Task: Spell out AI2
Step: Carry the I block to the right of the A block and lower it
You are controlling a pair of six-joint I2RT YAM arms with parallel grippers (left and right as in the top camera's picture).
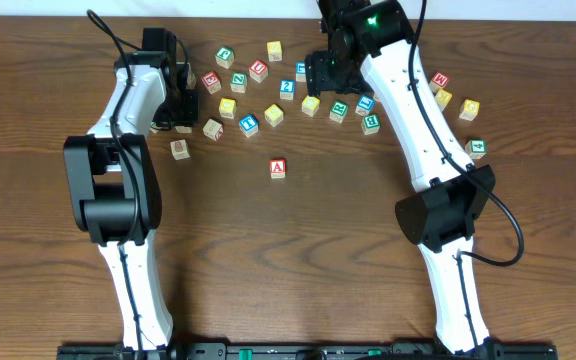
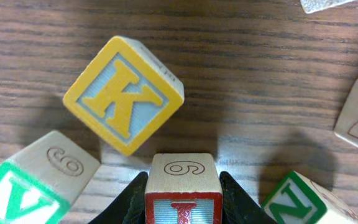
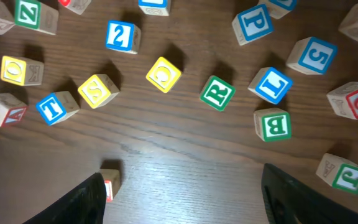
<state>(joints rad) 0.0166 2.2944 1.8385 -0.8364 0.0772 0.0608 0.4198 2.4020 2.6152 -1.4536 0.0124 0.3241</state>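
Observation:
My left gripper (image 1: pixel 172 114) is shut on a red I block (image 2: pixel 182 193) with a 6 on its upper face, low over the table among the left blocks. A yellow K block (image 2: pixel 123 93) lies just beyond it. The red A block (image 1: pixel 278 169) stands alone at mid-table; its edge shows in the right wrist view (image 3: pixel 109 182). The blue 2 block (image 1: pixel 287 89) (image 3: pixel 120 35) lies in the back cluster. My right gripper (image 1: pixel 320 72) (image 3: pixel 185 199) is open and empty above the table near that cluster.
Several loose letter blocks lie across the back: a yellow S (image 3: pixel 98 90), a yellow C (image 3: pixel 163 73), a green R (image 3: pixel 217 93) and a green B (image 3: pixel 272 124). A green V block (image 2: pixel 14 193) and a green N block (image 2: pixel 303 199) flank the left gripper closely.

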